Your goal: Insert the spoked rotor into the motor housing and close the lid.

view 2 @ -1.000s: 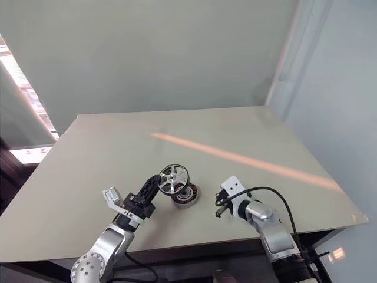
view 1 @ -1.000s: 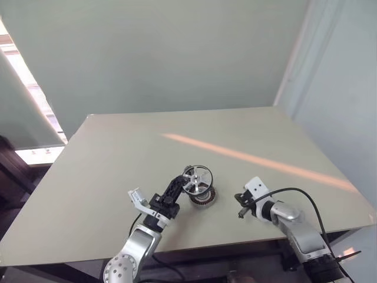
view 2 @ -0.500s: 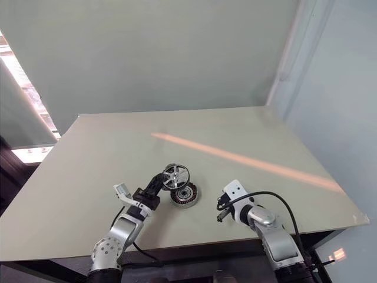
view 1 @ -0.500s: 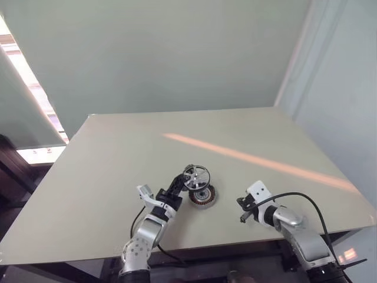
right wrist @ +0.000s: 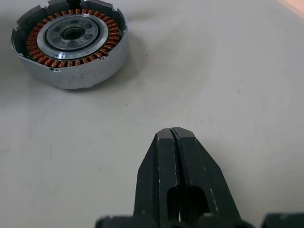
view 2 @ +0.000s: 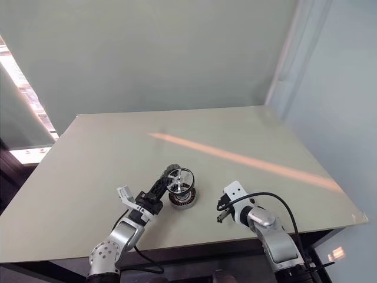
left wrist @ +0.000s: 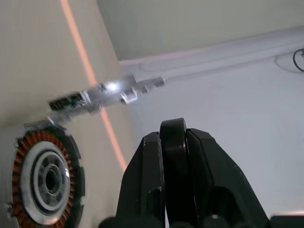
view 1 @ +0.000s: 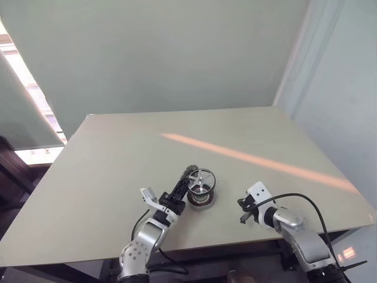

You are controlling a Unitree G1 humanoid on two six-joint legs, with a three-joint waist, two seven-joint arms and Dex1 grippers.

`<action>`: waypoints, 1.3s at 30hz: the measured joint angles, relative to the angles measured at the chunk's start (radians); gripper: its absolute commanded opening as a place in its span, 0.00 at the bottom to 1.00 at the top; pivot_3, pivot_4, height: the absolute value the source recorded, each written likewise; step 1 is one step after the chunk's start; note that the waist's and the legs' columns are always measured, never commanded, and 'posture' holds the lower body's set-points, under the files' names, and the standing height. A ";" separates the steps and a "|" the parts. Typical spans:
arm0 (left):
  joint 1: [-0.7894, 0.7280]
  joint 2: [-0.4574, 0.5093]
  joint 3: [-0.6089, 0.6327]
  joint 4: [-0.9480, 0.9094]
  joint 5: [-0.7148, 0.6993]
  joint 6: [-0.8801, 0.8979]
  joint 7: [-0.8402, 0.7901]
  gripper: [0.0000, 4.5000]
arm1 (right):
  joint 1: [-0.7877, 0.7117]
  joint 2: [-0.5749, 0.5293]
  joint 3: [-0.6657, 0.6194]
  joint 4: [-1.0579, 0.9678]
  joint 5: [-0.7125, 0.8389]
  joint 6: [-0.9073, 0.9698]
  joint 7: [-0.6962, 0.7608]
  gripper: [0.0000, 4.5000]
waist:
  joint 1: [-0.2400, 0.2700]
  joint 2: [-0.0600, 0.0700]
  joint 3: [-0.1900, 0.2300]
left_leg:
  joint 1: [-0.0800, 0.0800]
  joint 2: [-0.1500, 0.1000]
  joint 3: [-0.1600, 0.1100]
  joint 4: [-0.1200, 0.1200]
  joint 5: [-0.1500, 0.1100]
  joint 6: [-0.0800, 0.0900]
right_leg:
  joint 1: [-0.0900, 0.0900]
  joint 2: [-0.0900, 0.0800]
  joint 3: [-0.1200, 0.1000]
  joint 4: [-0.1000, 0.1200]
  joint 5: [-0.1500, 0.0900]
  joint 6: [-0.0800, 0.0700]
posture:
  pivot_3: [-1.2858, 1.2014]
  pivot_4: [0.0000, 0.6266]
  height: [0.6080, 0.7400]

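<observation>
The motor housing (view 1: pixel 201 203), a round disc with copper windings, lies flat on the table (view 1: pixel 118 153) and shows close up in the right wrist view (right wrist: pixel 71 45). My left gripper (view 1: pixel 187 183) is shut on the rim of the spoked rotor (view 1: pixel 201 178), a silver ring with open spokes. It holds the rotor tilted just above the housing. A dark ribbed edge (view 1: pixel 188 171) shows at the fingertips; I cannot tell whether it belongs to the rotor or is the lid. My right gripper (view 1: pixel 242 219) is shut and empty, low over the table to the right of the housing.
An orange stripe of light (view 1: pixel 253 158) runs across the table. The table's front edge (view 1: pixel 224 243) lies just behind both grippers. A pale wall (view 1: pixel 341 106) rises to the right.
My left gripper has carried the rotor lower and a little to the right, so it now hangs over the housing. The right gripper has moved a little toward the table's front edge.
</observation>
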 measured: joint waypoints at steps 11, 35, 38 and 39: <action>-0.045 0.002 0.001 0.108 0.090 -0.057 -0.006 0.08 | -0.001 0.005 0.003 0.000 0.000 0.001 0.001 0.00 | -0.001 0.000 0.000 | 0.001 0.000 0.000 0.000 0.000 0.000 | 0.000 0.000 0.000 0.000 0.000 0.000 | 0.52 0.00 1.00; -0.096 0.007 0.009 0.253 0.251 -0.153 -0.047 0.08 | -0.002 0.007 0.008 0.000 0.000 0.002 0.000 0.00 | -0.003 0.000 0.000 | 0.000 0.000 0.000 -0.001 0.000 0.000 | 0.000 0.000 0.000 0.000 0.000 0.000 | 0.52 0.00 1.00; -0.096 0.007 0.009 0.253 0.259 -0.153 -0.044 0.08 | -0.002 0.008 0.008 0.000 0.000 0.002 -0.001 0.00 | -0.003 0.000 0.000 | 0.001 0.000 0.000 -0.001 0.000 0.000 | 0.000 0.000 0.000 0.000 0.000 0.000 | 0.52 0.00 1.00; -0.096 0.006 0.009 0.253 0.260 -0.152 -0.043 0.08 | -0.002 0.008 0.008 0.000 0.000 0.002 -0.001 0.00 | -0.003 0.000 0.000 | 0.001 0.000 0.000 -0.001 0.000 0.000 | 0.000 0.000 0.000 0.000 0.000 0.000 | 0.52 0.00 1.00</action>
